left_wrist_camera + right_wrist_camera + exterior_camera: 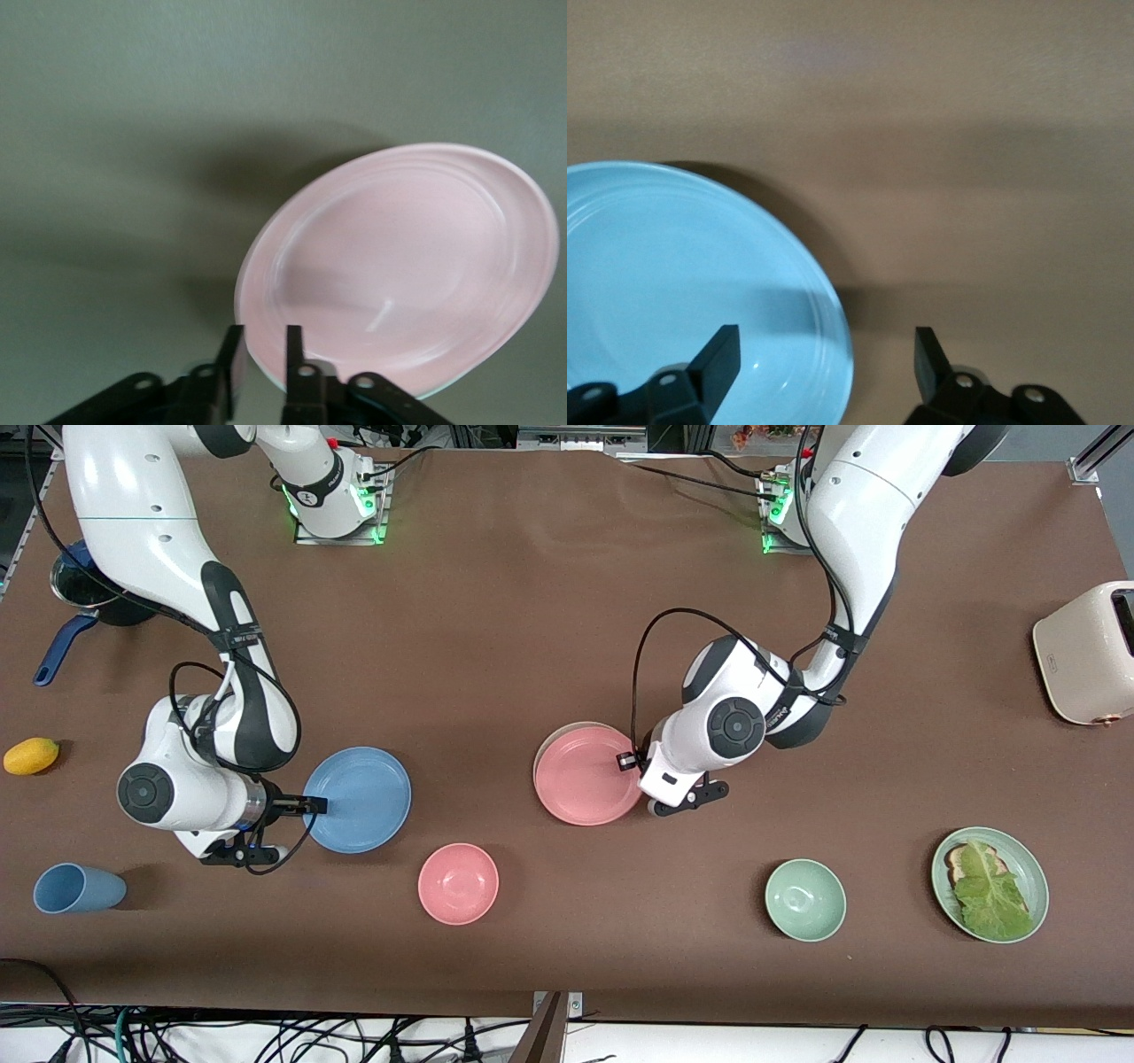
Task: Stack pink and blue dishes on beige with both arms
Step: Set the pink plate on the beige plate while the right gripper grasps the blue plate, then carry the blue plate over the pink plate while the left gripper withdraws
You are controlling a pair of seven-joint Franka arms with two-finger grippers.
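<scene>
The pink plate (585, 777) lies on the beige plate (550, 740), of which only a thin crescent of rim shows. My left gripper (631, 763) is at the pink plate's rim on the side toward the left arm's end, its fingers (293, 354) drawn close with the rim of the pink plate (399, 266) between them. The blue plate (359, 799) rests on the table toward the right arm's end. My right gripper (310, 806) stands open at its rim. One of its fingers (719, 359) is over the blue plate (682, 283) and the other is over bare table.
A pink bowl (458, 883) sits nearer the front camera, between the plates. A blue cup (78, 888), a yellow fruit (31, 755) and a dark blue pan (80, 598) are at the right arm's end. A green bowl (804, 899), a lettuce-and-toast plate (990, 884) and a toaster (1088, 651) are at the left arm's end.
</scene>
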